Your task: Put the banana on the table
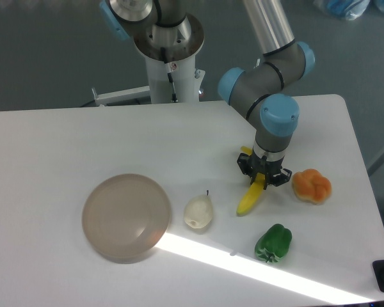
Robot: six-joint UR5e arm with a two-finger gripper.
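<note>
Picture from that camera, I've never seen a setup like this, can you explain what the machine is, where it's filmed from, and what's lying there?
This is one picture, taken by a fixed camera looking down at a white table from the front. The grey machine with blue caps is a robot arm, mounted on a post at the far edge. At its tip is a gripper, a two-finger clamp pointing straight down. It sits over the middle of a yellow banana, whose lower end seems to rest on the table. Whether the fingers are clamping it or have let go cannot be told from here. Also on the table: a round beige plate, a pale pear, a green pepper and an orange lumpy bread roll.
</note>
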